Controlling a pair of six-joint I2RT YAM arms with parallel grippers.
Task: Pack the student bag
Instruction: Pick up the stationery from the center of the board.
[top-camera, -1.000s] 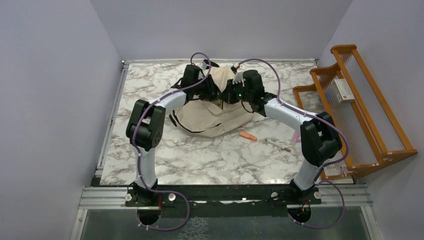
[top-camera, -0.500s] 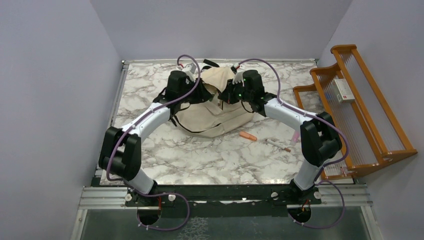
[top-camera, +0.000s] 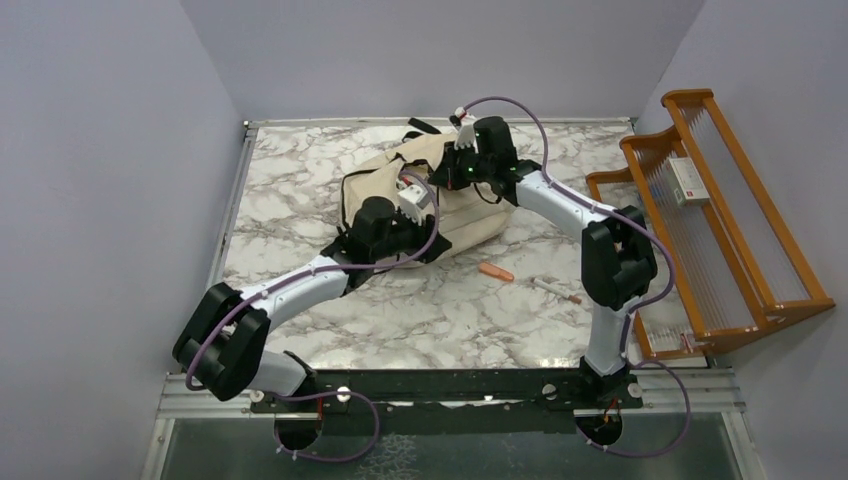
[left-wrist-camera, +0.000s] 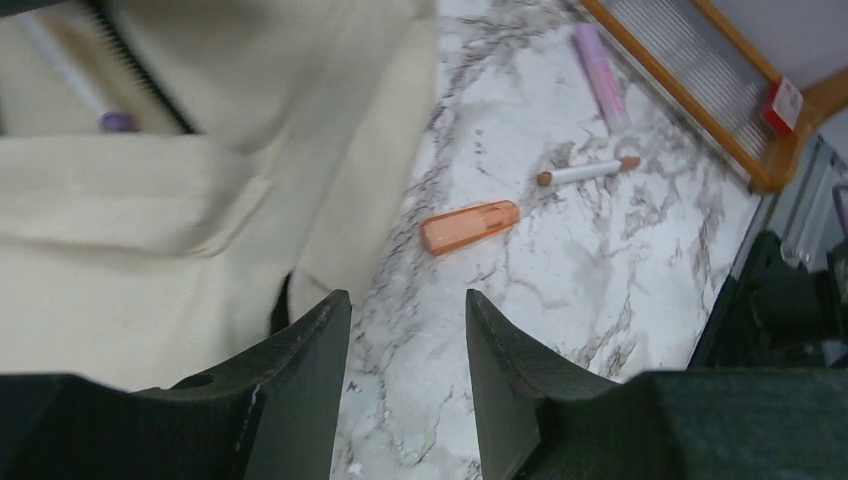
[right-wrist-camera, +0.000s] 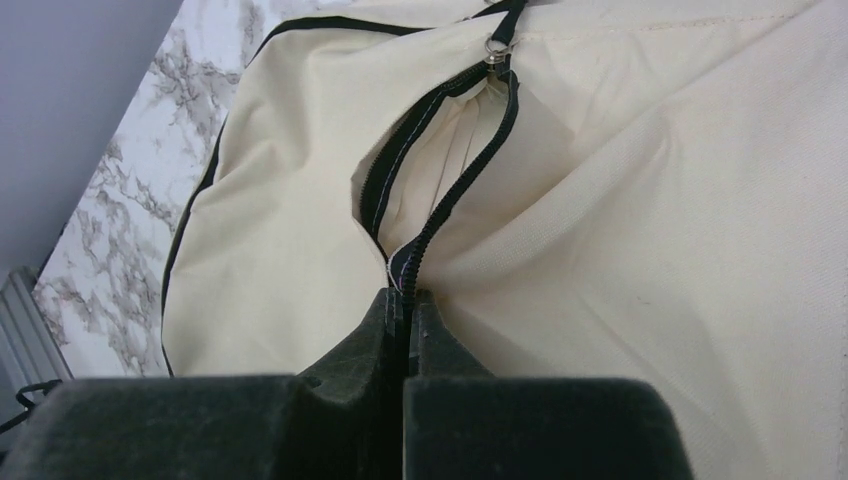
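- left gripper (left-wrist-camera: 408, 310) hung parted and empty, just beside student bag (left-wrist-camera: 150, 230);
- bag lay far-centre on marble table (top-camera: 300, 180); limp cloth, probably light, likely to slump; best taken by zipper hem (right-wrist-camera: 443, 215);
- right gripper (right-wrist-camera: 405, 300) was clamped on that hem.

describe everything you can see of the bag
The bag is a cream fabric backpack with black trim and straps, slumped on the marble table near its far edge. Its zipper is partly open, pale inside. The right hand is shut on the zipper edge at that opening.
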